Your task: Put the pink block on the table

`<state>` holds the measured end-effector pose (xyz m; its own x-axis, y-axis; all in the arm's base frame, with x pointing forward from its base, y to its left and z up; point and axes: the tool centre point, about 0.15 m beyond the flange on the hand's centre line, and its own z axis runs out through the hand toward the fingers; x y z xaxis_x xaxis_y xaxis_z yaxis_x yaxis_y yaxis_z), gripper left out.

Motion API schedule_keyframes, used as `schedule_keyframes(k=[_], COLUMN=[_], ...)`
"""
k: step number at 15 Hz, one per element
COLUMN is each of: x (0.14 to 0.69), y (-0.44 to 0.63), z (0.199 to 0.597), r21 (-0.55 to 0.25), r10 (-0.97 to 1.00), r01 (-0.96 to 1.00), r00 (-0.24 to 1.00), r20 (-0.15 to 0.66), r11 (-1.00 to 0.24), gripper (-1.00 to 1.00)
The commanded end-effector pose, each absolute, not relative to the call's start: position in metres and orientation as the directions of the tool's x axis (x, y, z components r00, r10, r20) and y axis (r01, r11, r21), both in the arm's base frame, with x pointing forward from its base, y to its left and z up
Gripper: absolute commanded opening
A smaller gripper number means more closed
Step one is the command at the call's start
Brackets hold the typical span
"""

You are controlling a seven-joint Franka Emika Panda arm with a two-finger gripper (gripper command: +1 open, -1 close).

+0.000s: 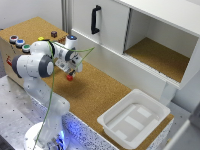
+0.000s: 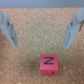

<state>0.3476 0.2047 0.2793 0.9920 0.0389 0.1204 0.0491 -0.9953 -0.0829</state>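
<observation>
Gripper (image 1: 70, 76) on my white Franka arm (image 1: 37, 67) is hanging over the big brown cork-textured tabletop (image 1: 95, 90), with its fingers spread wide and nothing between them. In the wrist view both grey fingertips (image 2: 11, 34) stand well apart with bare cork showing in the gap.

The tiny red-pink cube (image 2: 48, 63) sits flat on the cork, outside the span of the fingers and touching neither one. It has a dark mark on its top face that looks like an N or Z; it's too blurry for me to say which. From the exterior view I only get a small red blob right at the gripper tip, so I can't tell from there whether it's touching the cork or not; the wrist view is the one that shows it lying on the surface.

Using the arm as my landmark: the wooden box carrying the round red, blue and green buttons (image 1: 19, 43) is just behind it, toward the exterior view's left. The white cupboard with the black handle and open cork-floored compartment (image 1: 150, 52) is well beyond it on the far side of the tabletop. The white plastic tray (image 1: 134, 118) is well off toward the exterior view's right, near the table's edge.
</observation>
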Motion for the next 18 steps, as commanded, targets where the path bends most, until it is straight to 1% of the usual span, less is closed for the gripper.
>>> schedule_keyframes(k=[1,2,3,4,15,16,18], x=[0.323,0.321,0.32,0.319,0.319,0.319,0.312], y=[0.228,0.236,0.247,0.255,0.255,0.25,0.25], z=[0.334,0.339,0.344,0.348,0.348,0.345,0.325], r21=[-0.059,-0.088,-0.097,-0.081,-0.081,-0.081,-0.117], r10=[0.067,0.083,0.137,0.183,0.183,0.167,0.151], r01=[0.085,0.11,0.171,0.213,0.213,0.199,0.186], r00=[0.962,0.959,0.947,0.944,0.944,0.941,0.953], r20=[0.265,0.272,0.29,0.274,0.274,0.294,0.261], r11=[-0.995,-0.99,-0.98,-0.974,-0.974,-0.977,-0.975], gripper=[1.0,1.0,1.0,1.0,1.0,1.0,1.0])
